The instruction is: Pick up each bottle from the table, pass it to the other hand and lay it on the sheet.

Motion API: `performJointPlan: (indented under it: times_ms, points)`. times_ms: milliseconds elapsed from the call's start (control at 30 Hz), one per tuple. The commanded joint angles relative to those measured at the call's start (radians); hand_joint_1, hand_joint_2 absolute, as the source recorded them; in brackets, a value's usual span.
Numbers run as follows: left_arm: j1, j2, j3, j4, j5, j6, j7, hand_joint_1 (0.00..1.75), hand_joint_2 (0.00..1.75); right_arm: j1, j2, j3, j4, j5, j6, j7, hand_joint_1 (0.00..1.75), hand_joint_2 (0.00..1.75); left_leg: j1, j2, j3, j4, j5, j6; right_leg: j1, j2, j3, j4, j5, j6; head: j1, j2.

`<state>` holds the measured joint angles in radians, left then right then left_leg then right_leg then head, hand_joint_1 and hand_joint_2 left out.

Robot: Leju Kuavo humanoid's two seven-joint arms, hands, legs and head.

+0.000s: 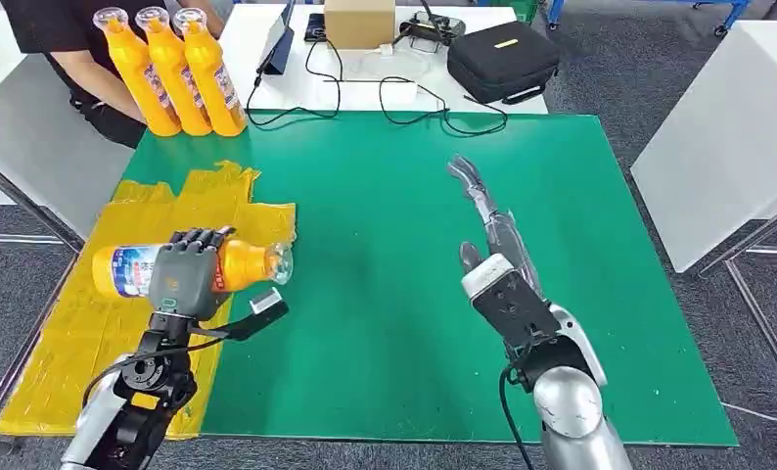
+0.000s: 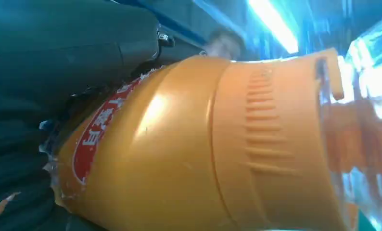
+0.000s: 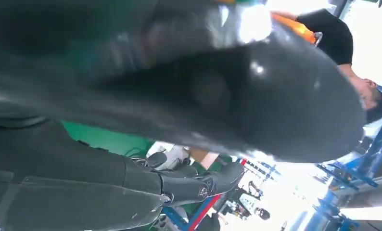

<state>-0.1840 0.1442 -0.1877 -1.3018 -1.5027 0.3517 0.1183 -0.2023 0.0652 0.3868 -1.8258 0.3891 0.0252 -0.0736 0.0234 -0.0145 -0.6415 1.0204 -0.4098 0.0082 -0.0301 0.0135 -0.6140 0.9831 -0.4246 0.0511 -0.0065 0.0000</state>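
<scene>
From the head view, the robot's left hand (image 1: 187, 276) grips an orange plastic bottle with a clear cap and a blue-and-white label (image 1: 130, 270). The bottle lies on its side in the hand, over the crumpled yellow plastic sheet (image 1: 57, 362) that covers the left edge of the green table mat (image 1: 385, 245); whether it already rests on the sheet or is held just above it I cannot tell. The right hand (image 1: 487, 235) is stretched out over the middle of the mat, fingers extended and apart, holding nothing. At the far left corner of the mat, three more orange bottles of the same kind (image 1: 174, 73) stand together, caps up, in front of a person in a black top (image 1: 57, 34). Beyond the mat, a white table (image 1: 267, 93) carries a cardboard box (image 1: 359, 22), a black zipped case (image 1: 503, 61) and looping black cables (image 1: 385, 98).

In the left wrist view the held bottle (image 2: 189, 154) is seen close up, its ribbed orange shoulder and red-lettered label clear, with the hand's dark fingers (image 2: 16, 159) pressed against its side.

The right wrist view shows the right hand's own dark fingers (image 3: 189, 96), blurred and bare of any bottle, with green mat behind them.

Judging by this, the handover for this bottle looks done and it only needs lowering, if it is not already down, and releasing onto the sheet. No bottle lies free on the sheet, so this seems the first, with three left.
</scene>
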Motion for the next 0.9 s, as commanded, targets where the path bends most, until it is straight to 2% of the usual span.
performJointPlan:
  times_ms: [33,133,167,200,233,367,400,467,700,733,900]
  points:
    - [-0.079,0.000,-0.024,0.282,-0.016,-0.044,0.012,1.75,1.75,0.007,-0.017,-0.042,-0.001,-0.002,0.012,-0.005,0.00,0.00,0.000,0.000,0.007,-0.001,-0.002,0.001,0.001,-0.003,0.008,-0.001,-0.002,-0.004,0.000,0.000]
    - [-0.096,-0.001,-0.030,0.382,-0.039,-0.059,0.015,1.75,1.75,0.006,-0.015,-0.042,0.021,-0.007,0.027,-0.017,0.00,0.00,0.000,-0.001,0.007,-0.002,-0.001,0.001,0.001,-0.003,0.008,-0.001,-0.002,-0.003,0.000,0.000]
    - [-0.104,-0.001,-0.035,0.417,-0.052,-0.060,0.014,1.50,1.75,0.003,-0.016,-0.041,0.030,-0.010,0.031,-0.024,0.00,0.00,0.000,-0.001,0.009,-0.002,-0.001,0.001,0.001,-0.004,0.009,-0.002,-0.002,-0.004,0.000,0.000]
    - [-0.110,-0.007,-0.027,0.440,-0.032,-0.048,-0.005,0.00,1.75,0.003,-0.016,-0.043,0.035,-0.012,0.031,-0.026,0.00,0.00,0.000,0.000,0.005,-0.002,0.000,0.001,0.000,-0.002,0.005,-0.002,-0.001,-0.002,0.000,0.000]
    - [-0.116,-0.006,-0.029,0.453,-0.036,-0.050,-0.003,0.00,1.75,0.004,-0.017,-0.044,0.036,-0.012,0.031,-0.026,0.00,0.00,-0.001,0.000,0.008,-0.002,-0.001,0.001,0.000,-0.002,0.009,-0.002,-0.002,-0.003,0.000,0.000]
    - [-0.119,-0.008,-0.030,0.454,-0.036,-0.051,-0.003,0.00,1.75,0.005,-0.020,-0.046,0.036,-0.012,0.030,-0.027,0.00,0.00,0.000,-0.001,0.004,-0.001,0.000,0.001,0.000,-0.002,0.004,-0.001,-0.001,-0.002,0.000,0.000]
    - [-0.121,-0.008,-0.030,0.454,-0.035,-0.052,-0.003,0.00,1.75,0.004,-0.019,-0.046,0.035,-0.012,0.030,-0.027,0.00,0.00,-0.001,-0.002,0.007,-0.002,-0.001,0.001,0.000,-0.004,0.008,-0.001,-0.002,-0.003,0.000,0.000]
    - [-0.121,-0.008,-0.030,0.454,-0.035,-0.052,-0.003,0.00,1.75,0.004,-0.019,-0.046,0.035,-0.012,0.030,-0.027,0.00,0.00,0.000,0.000,0.004,-0.001,0.000,0.001,0.000,-0.002,0.004,-0.001,0.000,-0.002,0.000,0.000]
    - [-0.121,-0.008,-0.030,0.454,-0.035,-0.052,-0.003,0.00,1.75,0.004,-0.019,-0.046,0.035,-0.012,0.030,-0.027,0.00,0.00,0.000,0.000,0.007,-0.001,0.000,0.001,0.000,-0.002,0.007,-0.001,-0.001,-0.002,0.000,0.000]
    - [-0.125,-0.007,-0.034,0.461,-0.044,-0.060,0.004,0.00,0.00,0.005,-0.018,-0.047,0.033,-0.012,0.030,-0.027,0.00,0.00,0.000,0.001,0.009,-0.002,-0.001,0.001,0.001,-0.003,0.010,-0.002,-0.001,-0.004,0.000,0.000]
    - [-0.139,-0.025,-0.007,0.443,0.017,-0.018,-0.019,0.00,0.00,0.017,-0.021,-0.075,0.025,-0.003,0.013,-0.025,0.00,0.00,0.000,-0.001,0.006,-0.001,0.000,0.001,0.000,-0.003,0.007,-0.001,0.000,-0.002,0.000,0.000]
